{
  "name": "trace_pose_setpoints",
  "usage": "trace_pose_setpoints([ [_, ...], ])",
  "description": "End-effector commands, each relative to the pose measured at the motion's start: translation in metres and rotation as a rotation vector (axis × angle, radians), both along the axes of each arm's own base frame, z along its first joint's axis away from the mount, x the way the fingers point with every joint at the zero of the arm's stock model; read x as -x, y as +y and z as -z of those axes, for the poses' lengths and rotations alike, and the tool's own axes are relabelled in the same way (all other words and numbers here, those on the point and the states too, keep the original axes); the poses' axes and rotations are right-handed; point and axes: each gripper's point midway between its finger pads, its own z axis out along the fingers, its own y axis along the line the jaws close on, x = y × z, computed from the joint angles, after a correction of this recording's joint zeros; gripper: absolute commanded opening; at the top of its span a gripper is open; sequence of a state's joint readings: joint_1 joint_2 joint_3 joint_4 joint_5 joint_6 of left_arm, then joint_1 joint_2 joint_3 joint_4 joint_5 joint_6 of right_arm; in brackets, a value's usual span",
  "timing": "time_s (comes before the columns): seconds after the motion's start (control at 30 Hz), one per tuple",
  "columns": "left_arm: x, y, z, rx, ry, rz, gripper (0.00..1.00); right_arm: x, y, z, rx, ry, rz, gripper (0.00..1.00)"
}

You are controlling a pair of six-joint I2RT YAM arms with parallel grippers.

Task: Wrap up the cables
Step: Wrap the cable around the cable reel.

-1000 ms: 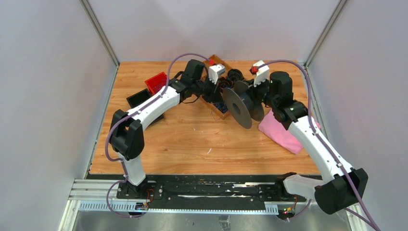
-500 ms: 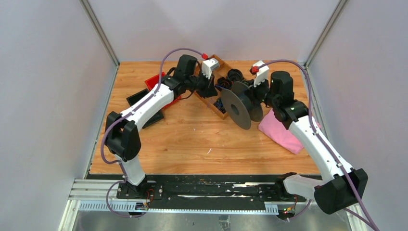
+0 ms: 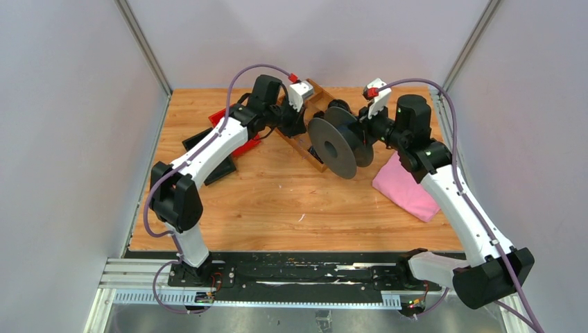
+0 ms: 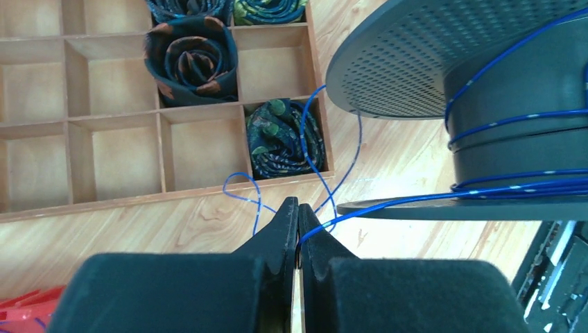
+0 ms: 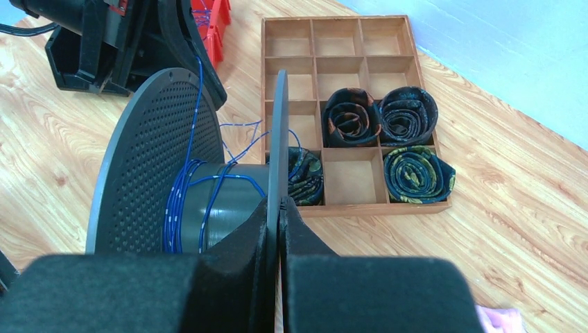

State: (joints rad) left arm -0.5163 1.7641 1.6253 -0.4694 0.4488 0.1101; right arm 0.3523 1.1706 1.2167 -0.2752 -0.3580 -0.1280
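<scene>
A thin blue cable point(image 4: 372, 208) runs from the dark grey spool point(image 4: 527, 76) into my left gripper point(image 4: 298, 202), which is shut on it well above the table. Slack loops of the cable lie by the wooden tray. Several turns of the cable point(image 5: 182, 201) sit on the spool's core. My right gripper point(image 5: 279, 201) is shut on the thin edge of the spool's near flange point(image 5: 279, 125) and holds the spool point(image 3: 331, 147) off the table. In the top view the left gripper point(image 3: 299, 128) is left of the spool and the right gripper point(image 3: 364, 132) right of it.
A wooden compartment tray point(image 5: 374, 208) with rolled ties point(image 5: 350, 114) stands behind the spool. A red bin point(image 3: 246, 146) and a black bin point(image 3: 218, 170) lie under the left arm. A pink cloth point(image 3: 409, 187) lies at the right.
The left gripper has drawn back and to the left, away from the spool, with the cable in it. The right arm has swung the spool leftward and turned it.
</scene>
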Motion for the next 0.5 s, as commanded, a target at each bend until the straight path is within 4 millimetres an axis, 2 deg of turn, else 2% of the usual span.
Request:
trace_pose_setpoints([
  [0.0, -0.021, 0.032, -0.007, -0.076, -0.075, -0.102, 0.06, 0.005, -0.011, -0.039, -0.054, -0.063, 0.021, 0.01],
  [0.23, -0.022, 0.034, -0.005, -0.055, -0.073, -0.111, 0.11, 0.005, -0.012, -0.050, -0.094, -0.048, 0.031, 0.01],
  [0.47, -0.022, 0.023, 0.007, 0.011, -0.017, -0.097, 0.13, 0.007, -0.010, -0.066, -0.132, -0.042, 0.023, 0.01],
])
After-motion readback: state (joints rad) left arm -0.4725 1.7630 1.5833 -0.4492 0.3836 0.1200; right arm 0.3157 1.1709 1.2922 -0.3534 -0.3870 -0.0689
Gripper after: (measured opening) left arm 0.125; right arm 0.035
